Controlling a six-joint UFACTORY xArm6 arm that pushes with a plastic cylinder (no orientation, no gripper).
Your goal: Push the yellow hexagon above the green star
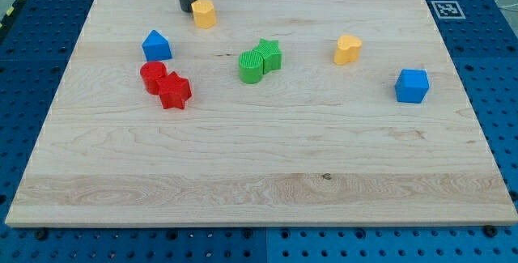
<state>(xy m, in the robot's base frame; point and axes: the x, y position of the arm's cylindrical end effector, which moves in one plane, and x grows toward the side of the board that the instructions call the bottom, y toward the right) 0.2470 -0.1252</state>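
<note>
Yellow hexagon (204, 12) sits near the view's top edge of the wooden board (259, 174), left of centre. Squat and near-symmetric, so no clear long axis or heading can be made out; one flat face turned toward the view's bottom. My tip (186, 9) is just beside it on the view's left, touching or nearly so; cannot tell which. No pincer on this rig, only the rod.

Green star (269, 54) lies down and to the view's right of the hexagon, pressed against a green rounded block (252, 66) on its lower left. Bare wood between hexagon and star, and above the star up to the board's top edge.

Blue block (156, 46), house-shaped, below-left of the hexagon. Red cylinder (153, 77) and red star (174, 91) touching, lower still. Second yellow block (348, 49) and blue cube (412, 85) well apart on the view's right.
</note>
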